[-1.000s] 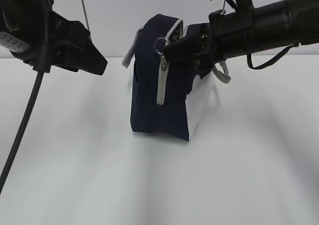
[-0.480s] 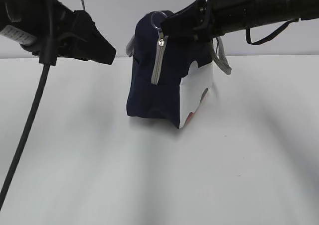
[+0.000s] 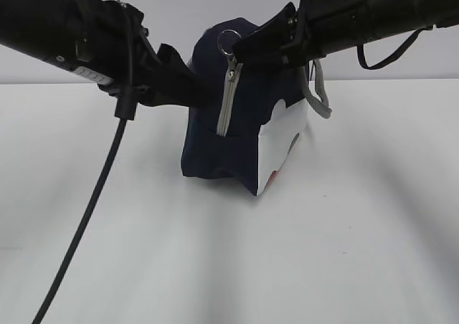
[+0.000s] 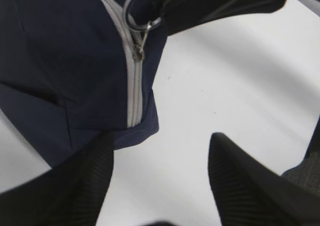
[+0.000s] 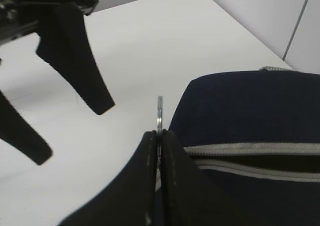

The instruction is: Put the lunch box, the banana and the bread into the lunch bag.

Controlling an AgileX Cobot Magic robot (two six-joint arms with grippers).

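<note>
Lunch bag [image 3: 247, 123]: boxy navy-blue fabric body, one white side panel [image 3: 281, 141] with a small red mark near its lower corner, grey handle [image 3: 318, 94] looping down on the far right. It stands on the white surface [image 3: 229, 252], tilted, with its lower right corner lifted slightly. A grey zipper strip [image 4: 132, 93] runs down the near face; in the right wrist view the zipper gapes a little along the top, dark inside. Contents cannot be seen.

Ring pull [image 3: 229, 41]: silver metal ring at the top of the zipper strip, a small slider hanging below it.

Right gripper [image 5: 159, 141]: jaws pressed together, pinching the ring pull; the ring stands upright, edge-on, just above the fingertips. The bag's top lies directly to the right of these jaws.

Left gripper [image 4: 160, 161]: jaws held apart, nothing between them. The bag's lower navy corner sits just above and touching or nearly touching one finger [image 4: 80, 176]; which, cannot be told. The other finger stands over bare surface.

Open room: bare surface spreads in front of the bag and to both sides. A black cable [image 3: 86, 216] hangs from the left arm down to the lower left.
</note>
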